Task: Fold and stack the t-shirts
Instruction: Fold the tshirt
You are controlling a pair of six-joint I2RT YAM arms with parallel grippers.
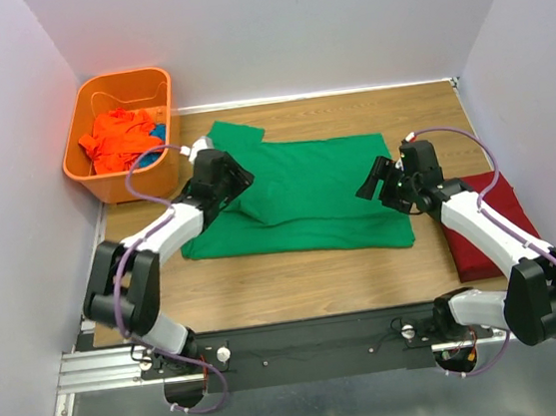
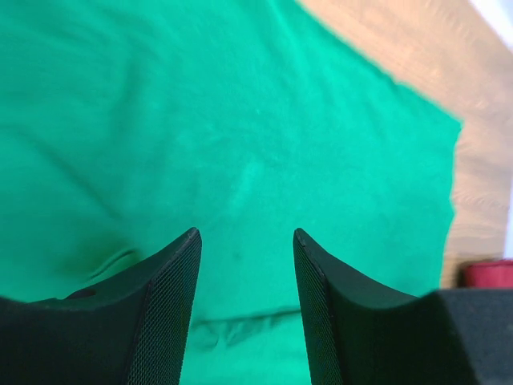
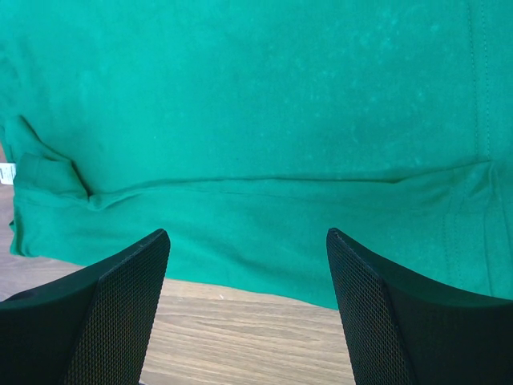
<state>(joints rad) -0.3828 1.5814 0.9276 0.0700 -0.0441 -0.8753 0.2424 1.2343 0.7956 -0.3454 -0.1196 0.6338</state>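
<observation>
A green t-shirt [image 1: 316, 189] lies spread mid-desk [image 1: 296, 276], its long axis left to right, with the left hand [image 1: 241, 180] above its left end and the right hand [image 1: 370, 184] above its right, both empty, fingers apart.

We hold our left arm [image 1: 165, 231] forward and inward from its base, the elbow raised and the wrist pitched down. Our left gripper [image 1: 240, 184] points toward the middle, its fingers [image 2: 160, 305] parted with nothing between them. Our right arm [image 1: 470, 216] angles in from the other side, the forearm sloping toward the centre. Our right gripper [image 1: 371, 182] faces left, its fingers [image 3: 104, 313] spread wide and gripping nothing. The two grippers stand well apart, turned toward each other.
</observation>
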